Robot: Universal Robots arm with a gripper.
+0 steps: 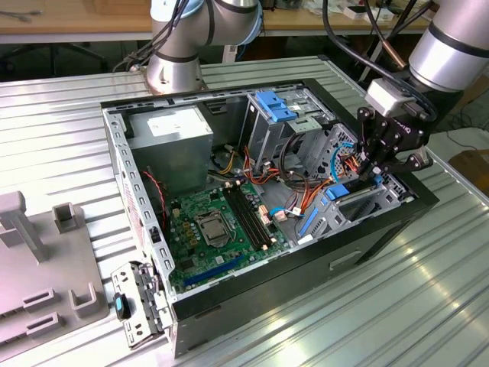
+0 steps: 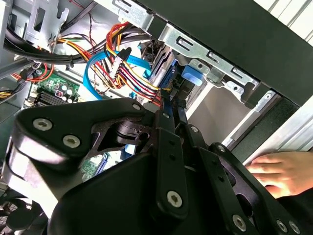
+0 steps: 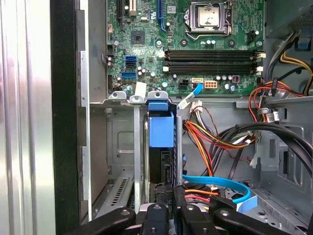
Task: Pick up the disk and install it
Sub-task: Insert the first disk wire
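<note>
Disk [image 3: 160, 132] stands on edge in the drive bay [image 3: 122, 147] at 3 o'clock of the open case [image 1: 367, 237], metal walls close either side. Gripper [image 3: 170, 203] jaws nearly closed, pinching its edge.

A ribbed, silvery metal tabletop [image 1: 61, 130] reflects bright overhead light. Far behind it runs a wooden bench [image 1: 69, 19], with dark shadow underneath.

Open computer case [image 1: 367, 252] lies on slatted table [image 1: 428, 306]. Motherboard [image 1: 218, 229] on case floor; power supply [image 1: 172, 141] behind it. Disk [image 3: 161, 131] stands in drive bay [image 3: 122, 147] at the exterior view's right, gripper [image 1: 374, 170] directly above. Hand [image 2: 283, 171] rests outside the case.
</note>
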